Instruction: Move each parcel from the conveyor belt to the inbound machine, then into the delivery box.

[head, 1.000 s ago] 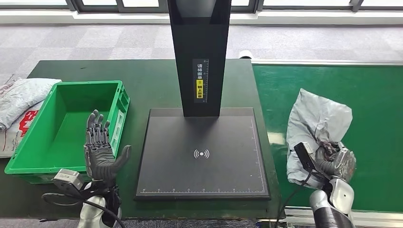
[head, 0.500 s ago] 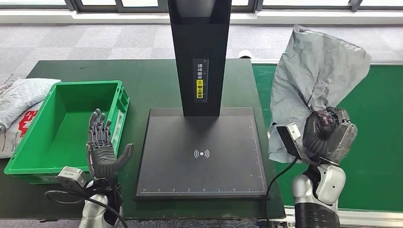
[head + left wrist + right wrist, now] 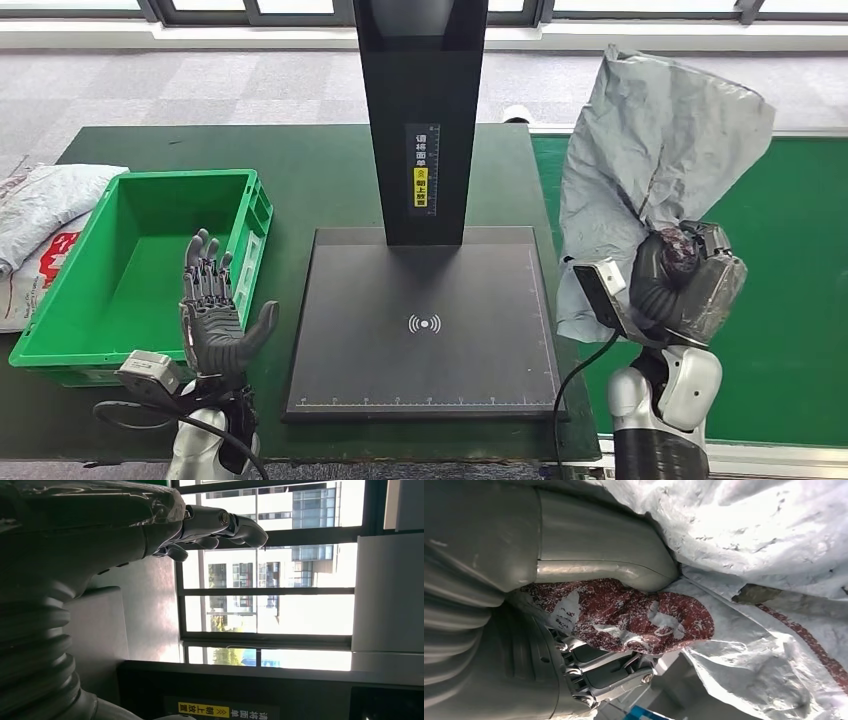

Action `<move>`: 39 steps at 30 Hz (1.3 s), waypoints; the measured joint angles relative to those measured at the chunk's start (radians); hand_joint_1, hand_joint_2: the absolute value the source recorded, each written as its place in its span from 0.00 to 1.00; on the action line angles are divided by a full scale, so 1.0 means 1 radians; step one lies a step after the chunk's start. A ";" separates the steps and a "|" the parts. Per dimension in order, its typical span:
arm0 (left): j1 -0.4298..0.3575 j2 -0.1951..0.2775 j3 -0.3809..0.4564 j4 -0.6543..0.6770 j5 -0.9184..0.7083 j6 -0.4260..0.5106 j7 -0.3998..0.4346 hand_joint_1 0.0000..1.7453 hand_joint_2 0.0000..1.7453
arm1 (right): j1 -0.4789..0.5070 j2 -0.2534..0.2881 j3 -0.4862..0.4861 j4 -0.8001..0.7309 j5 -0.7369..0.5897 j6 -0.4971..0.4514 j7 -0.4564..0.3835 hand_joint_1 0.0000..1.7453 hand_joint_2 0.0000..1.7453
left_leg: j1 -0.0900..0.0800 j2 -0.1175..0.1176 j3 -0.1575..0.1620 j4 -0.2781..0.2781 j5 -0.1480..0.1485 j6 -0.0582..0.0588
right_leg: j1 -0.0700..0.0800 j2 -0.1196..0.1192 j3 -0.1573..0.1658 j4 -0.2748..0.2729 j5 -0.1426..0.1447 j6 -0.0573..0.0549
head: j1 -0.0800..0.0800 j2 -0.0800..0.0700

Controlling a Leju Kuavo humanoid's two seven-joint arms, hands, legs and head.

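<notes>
Left hand: dark, segmented fingers, raised palm-up just before the near right corner of the green crate, fingers apart and upright, thumb out to the side, holding nothing. In the left wrist view the same hand shows a ribbed grey cover and glossy film over the knuckles, fingers extended toward bright window panes.

Right hand: wrapped in clear crinkled film, closed around the lower corner of the parcel. Parcel is a soft grey poly mailer, heavily creased and limp, held in the air and standing up above the hand, over the seam between the dark table and the conveyor belt. Right wrist view: thick smooth grey thumb pressed into the wrinkled white-grey film of the parcel; a patch of red-speckled print is bunched under the thumb.

Inbound machine: flat matte black square plate with a white wireless symbol and ruler ticks along its edges; a tall glossy black column rises from its far side, bearing a yellow-and-white label.

Delivery box: rigid green plastic crate, ribbed rim, left of the plate. White printed bags lie slumped against its far left side.

Belt surface: flat bright green, smooth.
</notes>
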 joint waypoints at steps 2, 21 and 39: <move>0.000 0.000 0.000 0.000 0.000 0.000 0.000 0.00 1.00 | 0.003 0.000 0.003 0.000 -0.001 0.000 0.001 1.00 1.00 | 0.000 0.000 0.000 0.000 0.000 0.000 | 0.000 0.000 0.000 0.000 0.000 0.000 | 0.000 0.000; -0.001 0.000 0.001 0.000 -0.002 0.002 0.000 0.00 1.00 | 0.003 0.000 0.043 0.002 0.000 0.006 0.025 1.00 1.00 | 0.000 0.000 0.000 0.000 0.000 0.000 | 0.000 0.000 0.000 0.000 0.000 0.000 | 0.000 0.000; 0.000 0.000 0.013 -0.007 -0.018 0.005 0.000 0.00 1.00 | -0.017 0.000 0.073 0.044 -0.021 0.005 0.019 1.00 1.00 | 0.000 0.000 0.000 0.000 0.000 0.000 | 0.000 0.000 0.000 0.000 0.000 0.000 | 0.000 0.000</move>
